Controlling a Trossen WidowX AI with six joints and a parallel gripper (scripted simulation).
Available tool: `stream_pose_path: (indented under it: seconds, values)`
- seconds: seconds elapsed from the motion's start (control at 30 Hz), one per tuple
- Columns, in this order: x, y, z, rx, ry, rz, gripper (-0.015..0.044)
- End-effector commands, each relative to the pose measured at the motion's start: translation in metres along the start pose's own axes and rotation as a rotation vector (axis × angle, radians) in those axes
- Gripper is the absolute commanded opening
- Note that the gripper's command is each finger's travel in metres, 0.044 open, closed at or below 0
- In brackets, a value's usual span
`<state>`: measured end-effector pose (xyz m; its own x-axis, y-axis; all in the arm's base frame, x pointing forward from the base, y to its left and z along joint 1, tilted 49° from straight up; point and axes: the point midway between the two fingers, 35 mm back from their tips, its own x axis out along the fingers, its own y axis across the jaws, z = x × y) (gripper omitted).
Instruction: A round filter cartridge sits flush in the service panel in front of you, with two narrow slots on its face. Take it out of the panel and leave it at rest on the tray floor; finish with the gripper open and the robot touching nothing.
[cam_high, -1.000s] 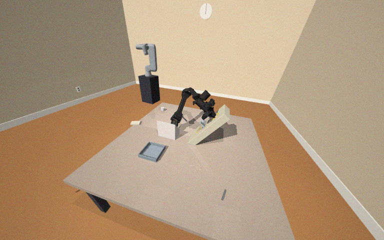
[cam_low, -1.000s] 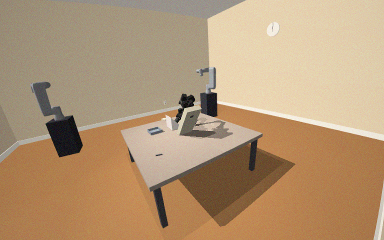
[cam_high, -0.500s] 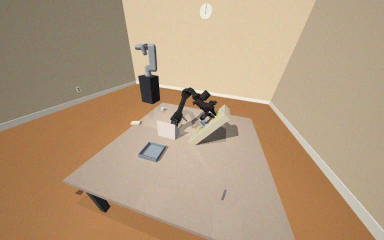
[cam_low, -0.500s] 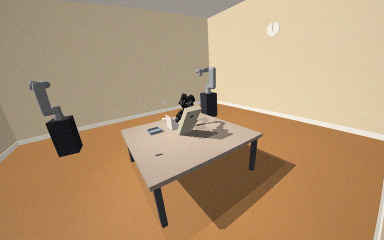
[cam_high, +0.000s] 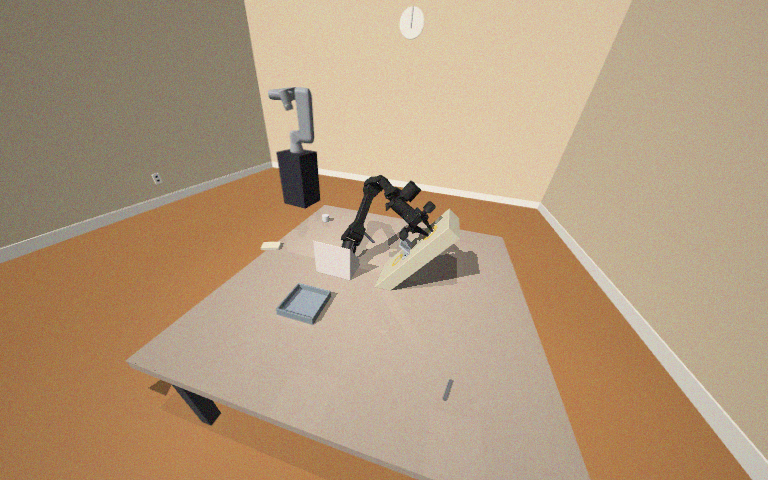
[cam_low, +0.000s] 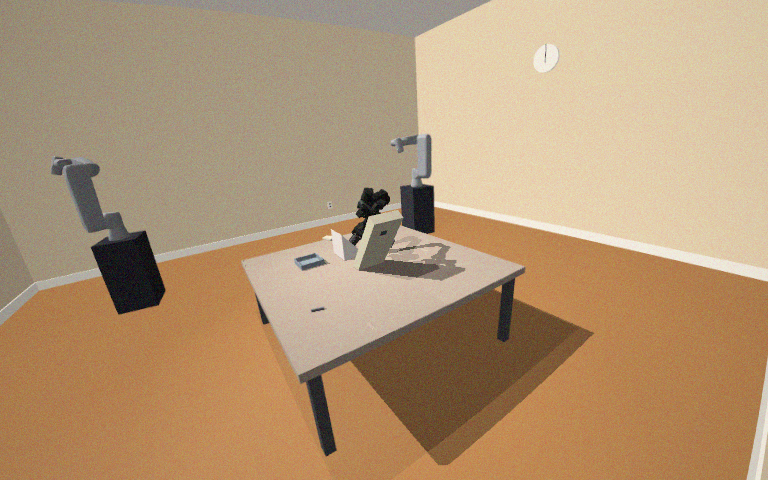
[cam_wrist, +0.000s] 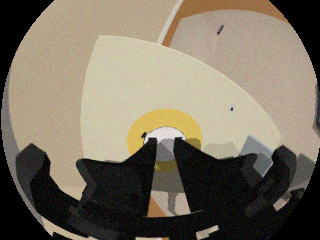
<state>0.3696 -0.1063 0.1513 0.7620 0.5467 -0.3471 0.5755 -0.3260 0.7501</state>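
The place is looking like a robotics lab or test room, not a home. A grey arm (cam_high: 304, 116) (cam_low: 423, 155) is standing on a black pedestal (cam_high: 298, 178) (cam_low: 417, 208), and a second grey arm (cam_low: 83, 198) is rising from another pedestal (cam_low: 129, 272). A black arm (cam_high: 365, 209) (cam_low: 357, 230) is working at a sloping panel (cam_high: 424, 251) (cam_low: 378, 243) (cam_wrist: 150, 75) on a plain table (cam_high: 396, 350) (cam_low: 396, 305). Bare walls are surrounding them, with a round clock (cam_high: 411, 22) (cam_low: 545, 58) hanging on one.
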Motion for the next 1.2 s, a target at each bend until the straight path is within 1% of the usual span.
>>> stream_pose_path:
  seconds: [0.0,0.53,0.73,1.17]
  values:
    - [0.0088,0.0000,-0.0026,0.133,0.001,-0.014,0.0000]
    - [0.0078,0.0000,-0.0026,0.680,-0.003,-0.015,0.0000]
    - [0.0088,0.0000,-0.0026,0.581,-0.002,-0.014,0.0000]
    - [0.0088,0.0000,-0.0026,0.581,-0.002,-0.014,0.0000]
